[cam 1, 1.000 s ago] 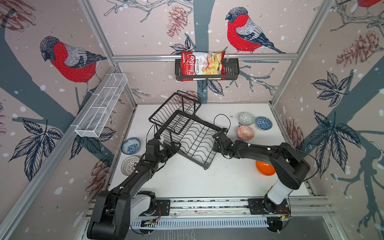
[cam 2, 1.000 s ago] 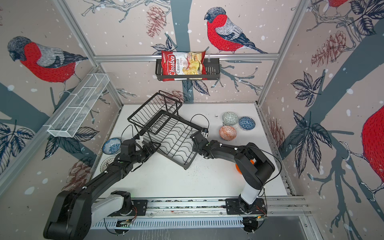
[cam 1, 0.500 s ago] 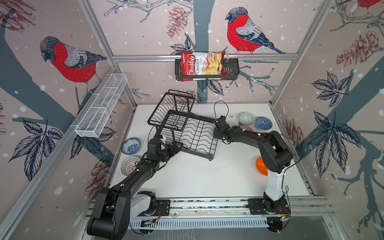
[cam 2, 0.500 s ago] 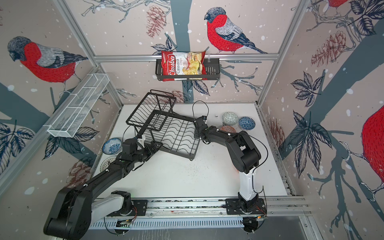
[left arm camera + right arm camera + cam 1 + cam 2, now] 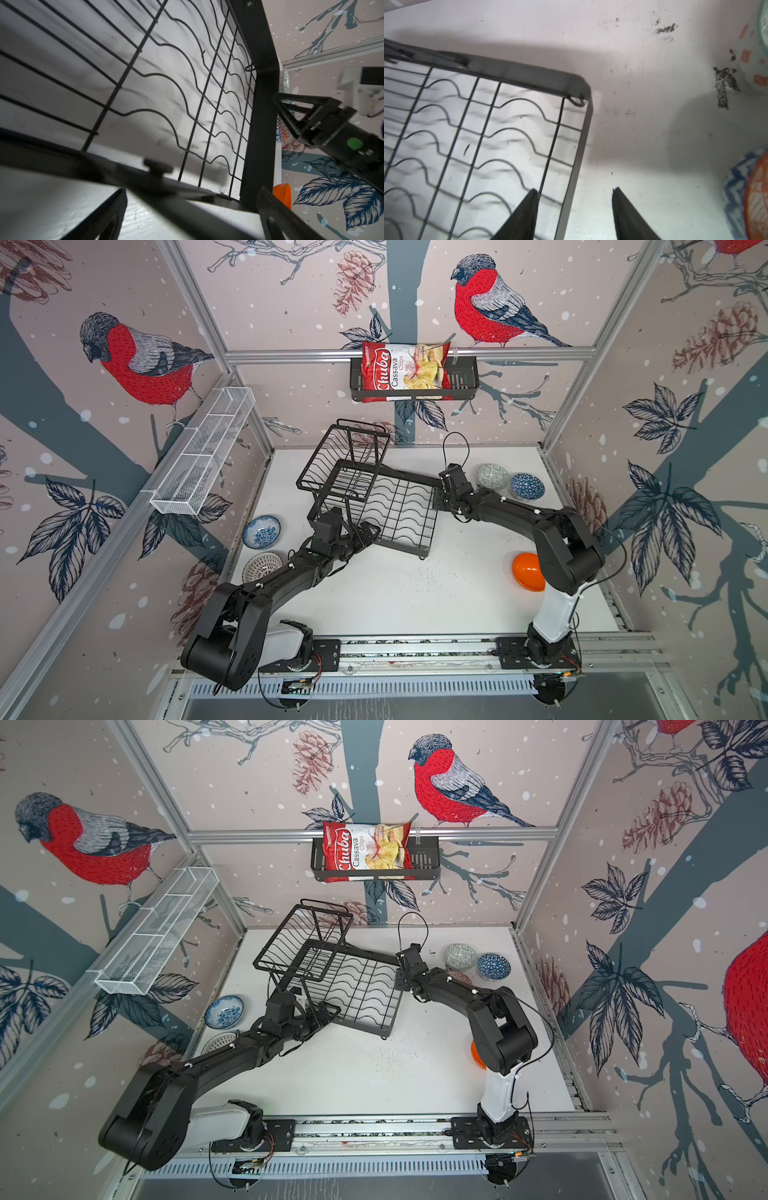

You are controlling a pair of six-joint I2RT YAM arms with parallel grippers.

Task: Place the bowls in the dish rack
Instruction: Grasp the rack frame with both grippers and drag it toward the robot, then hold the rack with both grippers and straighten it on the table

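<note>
right pincer [image 5: 575, 189] parted astride dish rack [image 5: 529, 69] rim

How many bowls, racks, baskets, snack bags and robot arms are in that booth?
Bowls: 6 (grey-green, blue geometric, salmon, blue floral, white radial, orange)
Dish rack: 1
Hanging baskets: 2 (black, white mesh)
Chips bag: 1
Robot arms: 2 (left, right)
Total: 12

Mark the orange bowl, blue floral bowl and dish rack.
orange bowl [image 5: 524, 572]: in a top view, its visible middle.
blue floral bowl [image 5: 262, 532]: in a top view, inner centre.
dish rack [image 5: 411, 477]: in a top view, far rim bar.
</note>
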